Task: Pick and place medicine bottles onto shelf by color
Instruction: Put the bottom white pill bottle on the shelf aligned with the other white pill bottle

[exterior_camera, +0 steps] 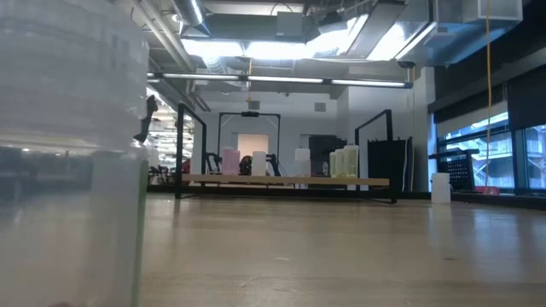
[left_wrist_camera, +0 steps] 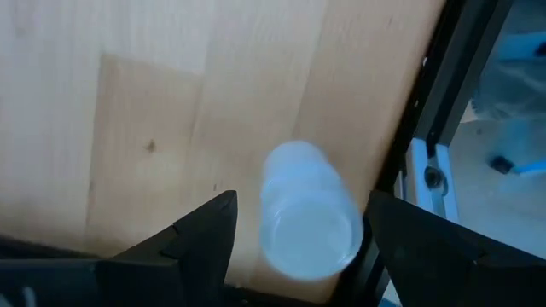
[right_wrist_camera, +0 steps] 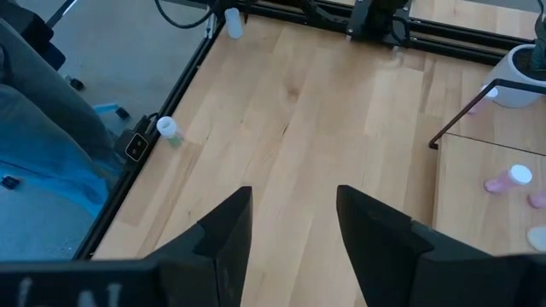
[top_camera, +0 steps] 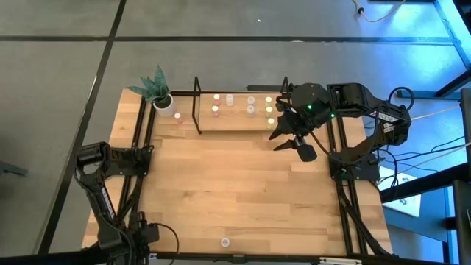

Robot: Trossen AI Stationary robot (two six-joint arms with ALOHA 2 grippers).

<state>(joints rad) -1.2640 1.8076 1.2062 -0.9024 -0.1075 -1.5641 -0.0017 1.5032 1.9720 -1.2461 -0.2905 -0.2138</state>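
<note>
A white-topped medicine bottle (left_wrist_camera: 309, 217) stands upright on the table, close to the black rail at the near left corner. My left gripper (left_wrist_camera: 299, 234) points down over it, open, with one finger on either side and a gap to each. The shelf (top_camera: 235, 124) at the far edge carries pink (top_camera: 215, 111), white (top_camera: 251, 110) and yellow-green (top_camera: 269, 110) bottles. Another bottle (top_camera: 225, 241) stands at the near edge. My right gripper (top_camera: 293, 138) hangs open above the table by the shelf's right end, with nothing between its fingers.
A white pot with a green plant (top_camera: 165, 103) stands left of the shelf, with a pink bottle (top_camera: 179, 118) beside it. The bottle at the near edge fills the low view's left side (exterior_camera: 68, 153). Black frame rails (top_camera: 140, 191) run along the table's sides.
</note>
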